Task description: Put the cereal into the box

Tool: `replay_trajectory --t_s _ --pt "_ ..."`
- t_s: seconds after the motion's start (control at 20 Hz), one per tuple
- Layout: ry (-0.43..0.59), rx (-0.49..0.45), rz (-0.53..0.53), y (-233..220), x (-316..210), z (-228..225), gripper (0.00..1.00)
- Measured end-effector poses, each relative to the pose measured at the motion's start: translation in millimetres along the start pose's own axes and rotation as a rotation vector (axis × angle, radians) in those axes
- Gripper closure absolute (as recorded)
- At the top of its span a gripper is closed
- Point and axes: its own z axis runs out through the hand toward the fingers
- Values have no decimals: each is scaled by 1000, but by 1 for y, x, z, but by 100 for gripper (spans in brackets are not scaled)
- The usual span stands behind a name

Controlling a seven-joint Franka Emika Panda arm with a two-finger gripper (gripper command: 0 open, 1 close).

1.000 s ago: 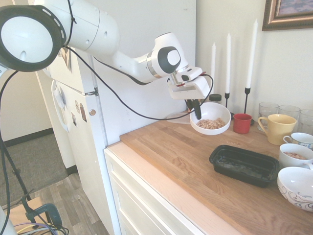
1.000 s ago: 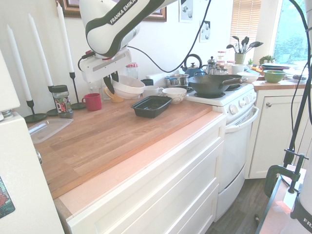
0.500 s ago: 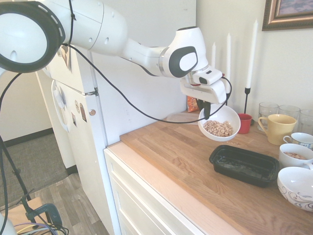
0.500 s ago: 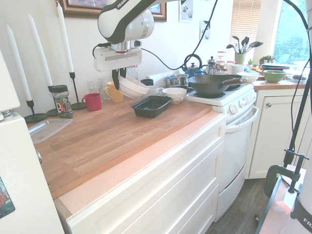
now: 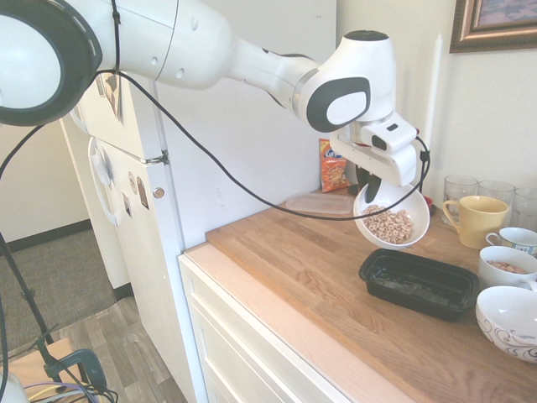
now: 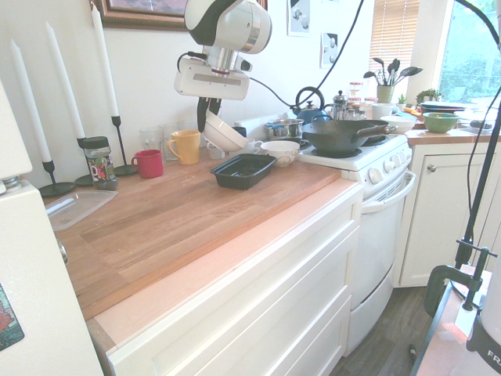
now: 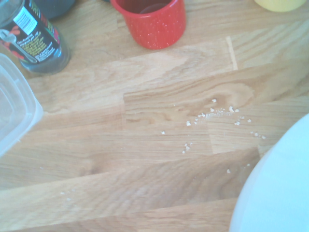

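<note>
Hand [image 5: 370,186] clamped on tilted bowl [image 5: 393,220] rim

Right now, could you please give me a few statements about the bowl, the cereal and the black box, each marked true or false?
1. The gripper holds a white bowl by its rim. True.
2. The cereal is already in the box. False: it is in the tilted bowl; no cereal shows in the box.
3. The bowl rests on the counter. False: it hangs in the air.
4. A red cup stands near the candlesticks. True.
</note>
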Motion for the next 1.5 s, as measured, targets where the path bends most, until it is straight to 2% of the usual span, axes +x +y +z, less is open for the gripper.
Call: replay_trajectory --t_s 0.3,0.6,0.75,1.05,1.5 --pt "-137 116 59 33 28 8 100" --pt "-226 155 97 50 49 40 100" --pt "-273 213 107 52 59 47 100" --pt "-293 248 120 58 74 47 100" --pt "-383 385 143 73 84 50 100"
